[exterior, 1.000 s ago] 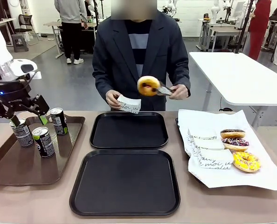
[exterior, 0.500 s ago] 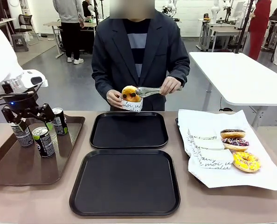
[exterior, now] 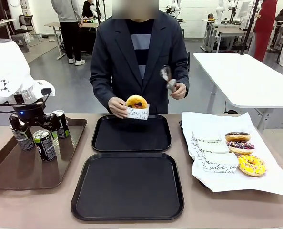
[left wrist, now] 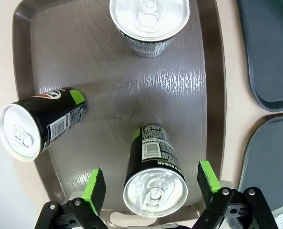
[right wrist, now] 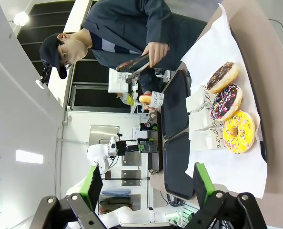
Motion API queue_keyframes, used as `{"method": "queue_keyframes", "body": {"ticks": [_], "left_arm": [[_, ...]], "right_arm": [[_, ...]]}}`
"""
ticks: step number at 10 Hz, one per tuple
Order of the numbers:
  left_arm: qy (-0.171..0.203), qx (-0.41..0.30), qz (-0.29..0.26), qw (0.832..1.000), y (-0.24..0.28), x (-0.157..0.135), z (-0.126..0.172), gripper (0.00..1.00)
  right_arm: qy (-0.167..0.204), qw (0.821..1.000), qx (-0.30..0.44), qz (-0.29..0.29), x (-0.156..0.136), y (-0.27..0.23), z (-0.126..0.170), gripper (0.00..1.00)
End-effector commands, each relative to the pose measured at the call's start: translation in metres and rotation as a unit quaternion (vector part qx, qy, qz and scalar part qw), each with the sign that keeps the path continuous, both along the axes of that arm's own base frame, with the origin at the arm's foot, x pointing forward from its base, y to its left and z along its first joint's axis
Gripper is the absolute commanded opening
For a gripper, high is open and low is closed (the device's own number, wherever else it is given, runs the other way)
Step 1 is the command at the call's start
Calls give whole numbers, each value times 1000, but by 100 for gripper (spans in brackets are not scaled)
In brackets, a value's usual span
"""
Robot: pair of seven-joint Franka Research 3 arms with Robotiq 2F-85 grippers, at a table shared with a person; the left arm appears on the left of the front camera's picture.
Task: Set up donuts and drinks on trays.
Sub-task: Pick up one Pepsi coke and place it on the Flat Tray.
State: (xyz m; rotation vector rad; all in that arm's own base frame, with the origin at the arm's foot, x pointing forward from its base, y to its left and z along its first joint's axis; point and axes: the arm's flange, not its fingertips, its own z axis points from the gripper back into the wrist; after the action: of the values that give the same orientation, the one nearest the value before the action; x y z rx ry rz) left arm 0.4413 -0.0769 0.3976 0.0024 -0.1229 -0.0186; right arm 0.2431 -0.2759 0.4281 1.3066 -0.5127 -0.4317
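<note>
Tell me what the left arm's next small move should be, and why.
Probably lower the left gripper slightly and close its fingers on the can standing between them on the brown tray. The fingers are open on either side of its top, not touching it, and the black trays hold no drink yet.

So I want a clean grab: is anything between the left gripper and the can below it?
Nothing visible does. The open left gripper looks straight down on that can, framed between its green pads; the other two cans stand apart on the brown tray.
</note>
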Motion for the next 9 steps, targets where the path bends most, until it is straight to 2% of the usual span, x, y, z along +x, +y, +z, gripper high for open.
{"method": "queue_keyframes", "body": {"ticks": [1,2,9], "left_arm": [[-7,15,13,1000,-6,3,-9,100],[0,18,14,1000,-5,2,-12,95],[21,3,15,1000,-4,1,-12,33]], "right_arm": [[-5,1000,1,0,-1,-2,-1,100],[-5,1000,1,0,-1,-2,-1,100],[-5,1000,1,0,-1,-2,-1,100]]}}
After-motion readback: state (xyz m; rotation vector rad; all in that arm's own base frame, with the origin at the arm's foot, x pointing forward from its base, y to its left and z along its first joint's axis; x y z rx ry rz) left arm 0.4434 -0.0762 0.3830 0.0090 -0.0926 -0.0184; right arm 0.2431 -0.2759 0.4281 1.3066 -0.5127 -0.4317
